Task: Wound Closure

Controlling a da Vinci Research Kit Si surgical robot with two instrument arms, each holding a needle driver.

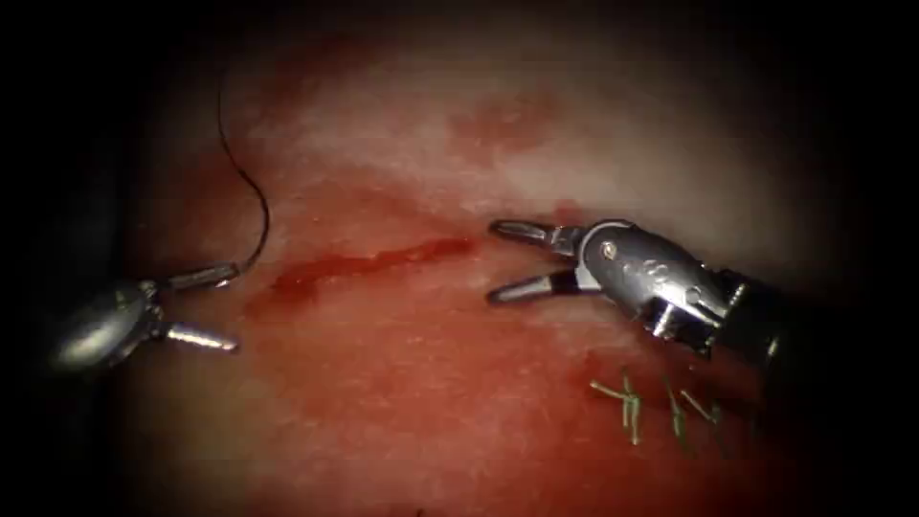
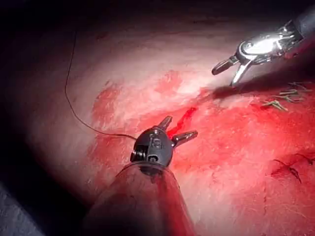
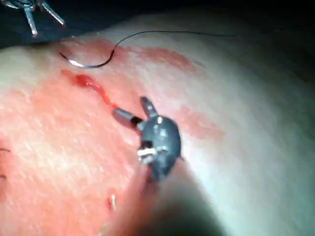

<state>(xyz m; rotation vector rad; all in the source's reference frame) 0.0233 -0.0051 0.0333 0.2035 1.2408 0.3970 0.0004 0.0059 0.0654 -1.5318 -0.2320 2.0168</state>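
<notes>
While both tools hang empty over it, the tissue (image 1: pixel 536 144) lies pale and wet, with the cut (image 1: pixel 383 258) running across its middle as a thin streak of red fluid (image 1: pixel 316 278). At the right end of the cut sits the right arm's tool (image 1: pixel 493 263), jaws spread wide and pinching nothing. Beyond the left end of the cut is the left arm's tool (image 1: pixel 235 308), jaws likewise spread and holding nothing. The curved needle (image 3: pixel 81 64) lies loose on the tissue surface off the left end of the cut, near the left tool, and does not look to be driven into the tissue. The dark thread (image 1: pixel 230 144) trails away from it in a long arc above the cut's left end. Short greenish cut ends of thread (image 1: pixel 627 402) lie below the cut's right end. The likely trouble is the free needle: a grab at its point or at a poor angle could let it twist or skid on the slick surface. The slack thread passes close to the left tool's open upper jaw and could snag there. The fluid also blurs the edges of the cut.
</notes>
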